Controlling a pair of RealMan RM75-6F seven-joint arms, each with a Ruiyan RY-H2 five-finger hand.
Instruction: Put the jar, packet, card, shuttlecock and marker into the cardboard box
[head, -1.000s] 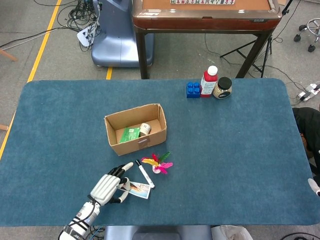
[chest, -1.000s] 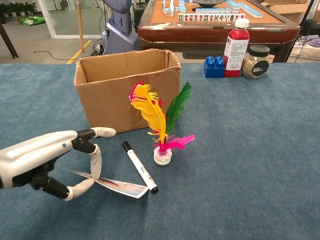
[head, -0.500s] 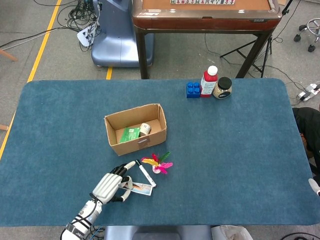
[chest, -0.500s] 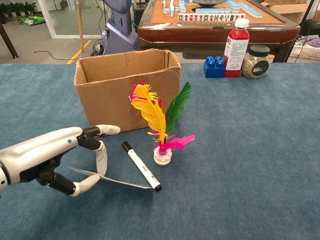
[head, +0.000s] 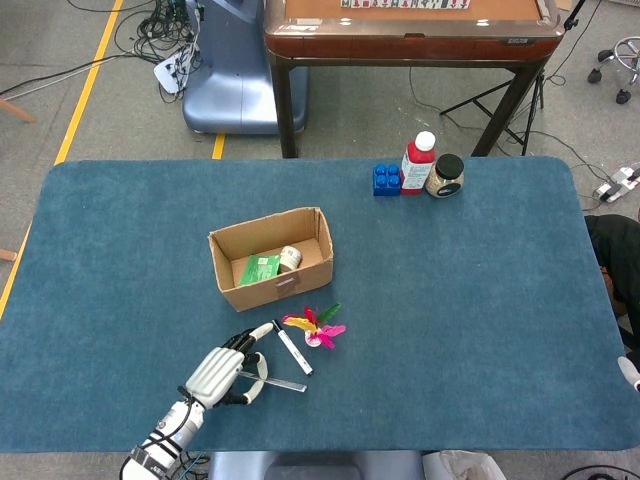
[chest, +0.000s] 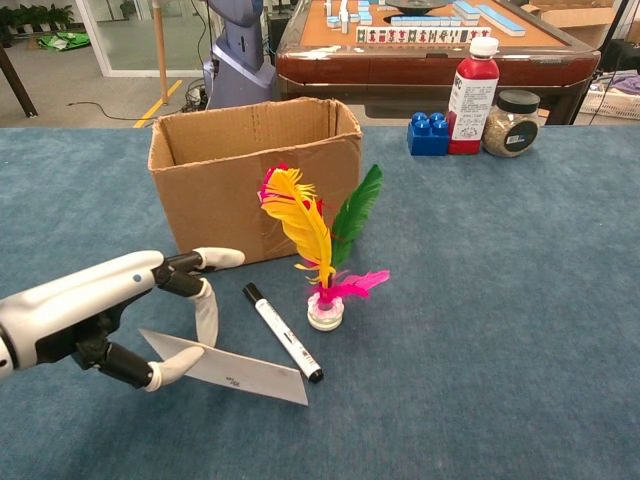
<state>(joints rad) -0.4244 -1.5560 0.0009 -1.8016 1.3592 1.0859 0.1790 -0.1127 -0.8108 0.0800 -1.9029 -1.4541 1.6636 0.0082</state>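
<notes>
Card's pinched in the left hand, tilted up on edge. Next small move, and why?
Probably lift it clear and carry it up over the cardboard box. The left hand holds the card by one end, its far corner low beside the marker; a sideways drag might knock it.

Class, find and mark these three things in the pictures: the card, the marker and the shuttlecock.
card (chest: 240, 375), chest view, on its pale face, right of the left hand (chest: 95, 320) holding it.
marker (chest: 281, 335), chest view, middle of its white barrel.
shuttlecock (chest: 325, 312), chest view, on its white base under the feathers.
</notes>
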